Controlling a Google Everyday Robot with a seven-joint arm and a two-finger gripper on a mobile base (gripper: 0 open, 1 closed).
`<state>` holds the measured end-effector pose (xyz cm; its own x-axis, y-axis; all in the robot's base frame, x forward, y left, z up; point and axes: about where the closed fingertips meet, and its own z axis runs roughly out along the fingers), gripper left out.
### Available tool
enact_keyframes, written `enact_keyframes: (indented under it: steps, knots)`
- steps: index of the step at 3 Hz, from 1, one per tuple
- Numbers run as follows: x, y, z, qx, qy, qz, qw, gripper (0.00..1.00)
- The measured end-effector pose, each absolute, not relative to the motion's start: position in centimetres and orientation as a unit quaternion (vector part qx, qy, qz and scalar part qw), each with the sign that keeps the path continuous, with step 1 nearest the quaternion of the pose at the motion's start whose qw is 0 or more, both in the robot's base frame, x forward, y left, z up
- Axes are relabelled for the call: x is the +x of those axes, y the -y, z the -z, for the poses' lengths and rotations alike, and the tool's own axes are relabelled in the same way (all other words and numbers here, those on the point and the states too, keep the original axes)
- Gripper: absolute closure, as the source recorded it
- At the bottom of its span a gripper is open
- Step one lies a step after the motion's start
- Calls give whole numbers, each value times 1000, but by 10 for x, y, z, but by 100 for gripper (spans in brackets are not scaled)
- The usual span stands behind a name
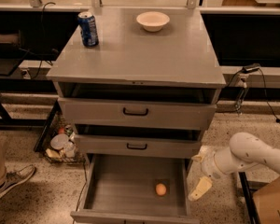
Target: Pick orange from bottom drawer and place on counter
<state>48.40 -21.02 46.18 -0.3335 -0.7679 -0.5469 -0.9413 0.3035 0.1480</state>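
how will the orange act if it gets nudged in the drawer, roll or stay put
The orange is round and lies loose on the flat floor of the drawer, so a sideways touch would probably roll it. It looks small, so likely light. The gripper hangs outside, right of the drawer, apart from it.
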Motion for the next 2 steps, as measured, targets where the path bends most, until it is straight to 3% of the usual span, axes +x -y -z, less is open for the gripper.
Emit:
enact_keyframes:
  steps: [2]
  knots:
    - [487,196,-376,-551,-756,-266,232,0]
